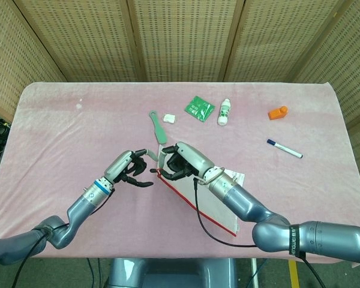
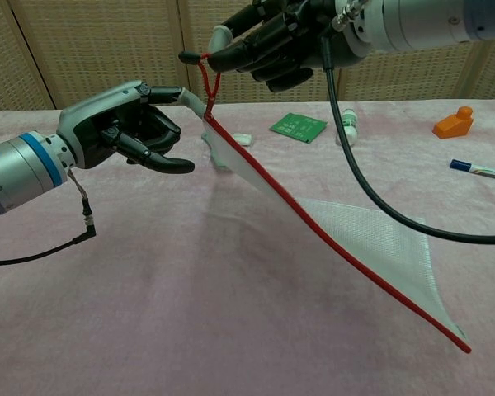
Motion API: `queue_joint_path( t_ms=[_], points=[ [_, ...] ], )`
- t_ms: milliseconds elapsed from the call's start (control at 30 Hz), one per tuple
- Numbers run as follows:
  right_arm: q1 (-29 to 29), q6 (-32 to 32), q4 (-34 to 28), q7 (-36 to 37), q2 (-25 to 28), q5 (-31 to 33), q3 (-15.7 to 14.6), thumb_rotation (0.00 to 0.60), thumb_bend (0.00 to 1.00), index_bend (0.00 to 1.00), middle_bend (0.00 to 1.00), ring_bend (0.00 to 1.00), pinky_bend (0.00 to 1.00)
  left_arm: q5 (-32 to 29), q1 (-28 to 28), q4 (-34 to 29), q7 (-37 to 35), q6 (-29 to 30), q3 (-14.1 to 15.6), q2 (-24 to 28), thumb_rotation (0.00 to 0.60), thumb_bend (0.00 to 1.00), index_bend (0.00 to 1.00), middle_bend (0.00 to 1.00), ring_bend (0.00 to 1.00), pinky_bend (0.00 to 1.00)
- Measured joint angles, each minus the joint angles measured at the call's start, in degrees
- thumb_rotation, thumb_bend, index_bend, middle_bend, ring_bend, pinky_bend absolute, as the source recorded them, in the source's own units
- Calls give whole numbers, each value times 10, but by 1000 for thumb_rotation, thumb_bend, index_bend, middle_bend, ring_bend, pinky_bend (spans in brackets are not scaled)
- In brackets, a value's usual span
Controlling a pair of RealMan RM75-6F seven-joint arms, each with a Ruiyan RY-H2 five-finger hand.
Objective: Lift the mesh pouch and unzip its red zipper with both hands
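Both arms: metallic blue-grey tubular shells. Left hand: silver back plate, black fingers, pale tips, blue wrist band, thin black cable. Right hand: black fingers, silver cuff, thick black cable looping from wrist; white lettering on its forearm.

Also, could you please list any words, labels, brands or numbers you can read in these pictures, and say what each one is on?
None can be read.
Green packet: white print, too small to read.
White bottle: green label, blurred.
Right arm: dark band with pale lettering, too small to read.
Blue-capped marker, orange object, mesh pouch: no text visible.
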Motion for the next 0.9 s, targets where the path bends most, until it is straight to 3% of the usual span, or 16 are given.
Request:
queue_joint_path(
  t_ms=[567, 667, 900],
  points=[
    [4, 13, 1, -15, -2, 9, -1, 600, 759, 765, 992, 955, 1000, 10, -19, -18, -30, 16, 15, -13, 600, 12, 432, 905, 763, 893],
    [3, 14, 0, -16, 0, 10, -1, 600, 759, 765, 992, 955, 1000, 9, -20, -20, -33, 20, 15, -15, 600, 71, 457, 905, 763, 893],
    [1, 13, -3, -15, 3, 10, 3, 600, 759, 765, 993, 955, 1000, -4, -26, -28, -32, 9, 11, -11, 600, 312, 549, 905, 763, 893]
  ],
)
